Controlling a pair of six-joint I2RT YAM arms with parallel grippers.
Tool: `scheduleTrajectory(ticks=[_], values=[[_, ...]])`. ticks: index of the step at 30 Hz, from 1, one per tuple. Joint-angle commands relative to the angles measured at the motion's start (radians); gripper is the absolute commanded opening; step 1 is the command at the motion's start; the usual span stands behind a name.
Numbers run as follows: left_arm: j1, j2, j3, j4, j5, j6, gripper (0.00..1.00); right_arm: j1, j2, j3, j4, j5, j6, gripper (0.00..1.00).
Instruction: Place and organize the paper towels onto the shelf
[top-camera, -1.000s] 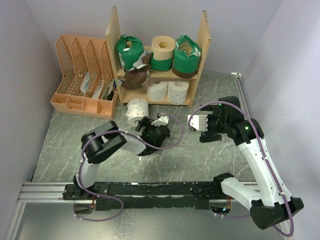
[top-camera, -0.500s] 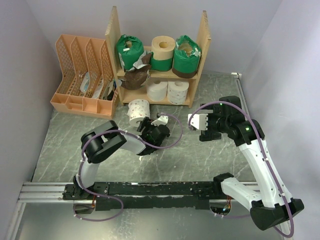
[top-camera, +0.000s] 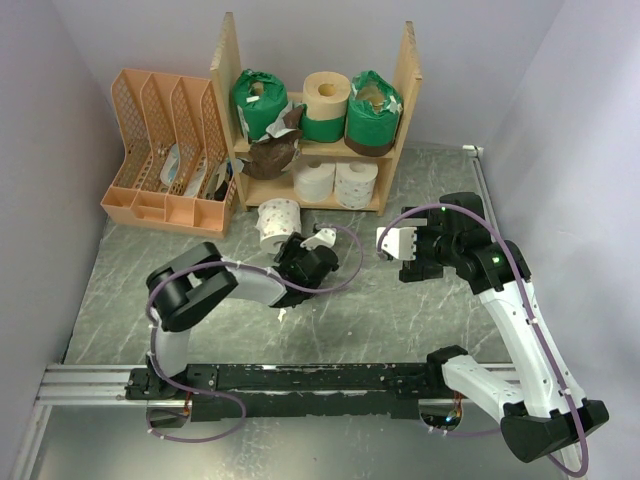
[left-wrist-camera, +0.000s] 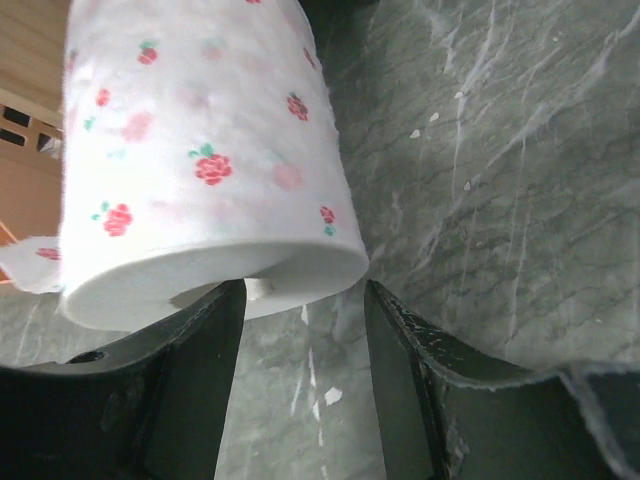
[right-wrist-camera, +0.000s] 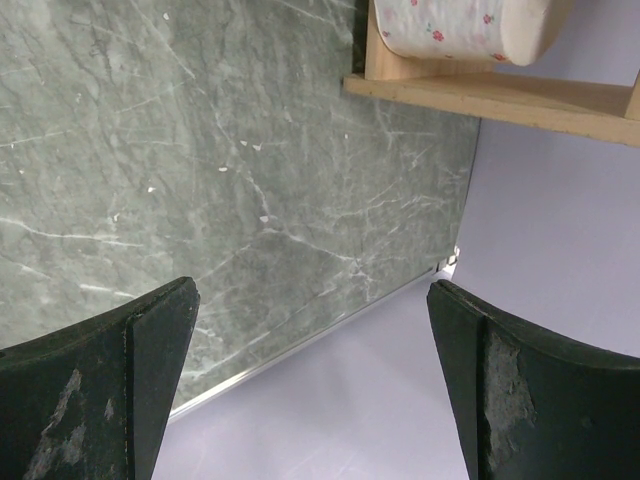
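Observation:
A white paper towel roll with a red flower print (top-camera: 278, 221) lies on its side on the table just in front of the wooden shelf (top-camera: 408, 62). My left gripper (top-camera: 293, 246) is right against it. In the left wrist view the roll (left-wrist-camera: 200, 160) fills the upper left, and the gripper (left-wrist-camera: 303, 292) has its jaws apart with bare table between them. The left finger (left-wrist-camera: 190, 350) touches the roll's rim. My right gripper (top-camera: 392, 245) hovers open and empty over the table; it also shows in the right wrist view (right-wrist-camera: 312, 292). The shelf holds green-wrapped (top-camera: 259, 103), cream (top-camera: 326, 98), brown-wrapped (top-camera: 272, 152) and white (top-camera: 356, 183) rolls.
An orange lattice file rack (top-camera: 165, 150) stands left of the shelf. The lilac walls close in on both sides and behind. The right wrist view shows the shelf's lower board (right-wrist-camera: 480, 95) with a flowered roll (right-wrist-camera: 460, 25), and the table's right edge strip (right-wrist-camera: 300, 350).
My left gripper has barely moved, and the flowered roll is still in front of the shelf. The right arm has not moved.

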Motion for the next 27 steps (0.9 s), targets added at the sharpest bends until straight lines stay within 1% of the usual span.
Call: scheduleTrajectory(ticks=[1,3,7,10,11,12,13,14,16,18,19,20,24,27], values=[[-0.001,-0.13,0.027,-0.169,0.066,-0.031,0.61,0.0,-0.011,-0.008,0.027,0.006,0.009,1.0],[0.0,-0.175,0.052,-0.259,0.082,-0.043,0.59,0.001,-0.015,-0.011,0.032,0.004,0.011,1.0],[0.0,-0.26,0.073,-0.366,0.115,-0.027,0.55,-0.001,-0.018,-0.015,0.039,0.001,0.015,1.0],[0.0,-0.303,0.076,-0.407,0.129,-0.024,0.5,0.001,-0.018,-0.014,0.039,0.0,0.014,1.0],[0.0,-0.314,0.067,-0.402,0.135,-0.029,0.52,0.0,-0.018,-0.013,0.038,-0.001,0.01,1.0],[-0.001,-0.319,0.051,-0.385,0.133,-0.037,0.58,0.0,-0.019,-0.013,0.039,-0.001,0.01,1.0],[-0.004,-0.315,0.035,-0.362,0.119,-0.052,0.66,-0.001,-0.02,-0.013,0.039,-0.001,0.01,1.0],[-0.011,-0.307,0.017,-0.331,0.099,-0.058,0.69,0.0,-0.02,-0.013,0.039,-0.003,0.012,1.0],[-0.032,-0.268,-0.009,-0.267,0.049,-0.056,0.73,-0.001,-0.024,-0.013,0.033,-0.007,0.013,1.0],[-0.052,-0.206,-0.023,-0.198,-0.017,-0.054,0.74,-0.001,-0.025,-0.015,0.025,-0.007,0.012,1.0],[-0.061,-0.181,-0.041,-0.14,-0.049,-0.04,0.75,-0.001,-0.026,-0.013,0.022,-0.005,0.009,1.0],[-0.068,-0.159,-0.058,-0.047,-0.067,-0.014,0.75,-0.001,-0.027,-0.012,0.019,-0.004,0.007,1.0],[-0.093,-0.116,-0.133,0.223,-0.097,0.085,0.75,0.0,-0.017,0.006,0.002,0.008,0.008,1.0],[-0.106,-0.094,-0.156,0.346,-0.128,0.155,0.76,-0.001,-0.012,0.017,-0.01,0.021,0.01,1.0]])
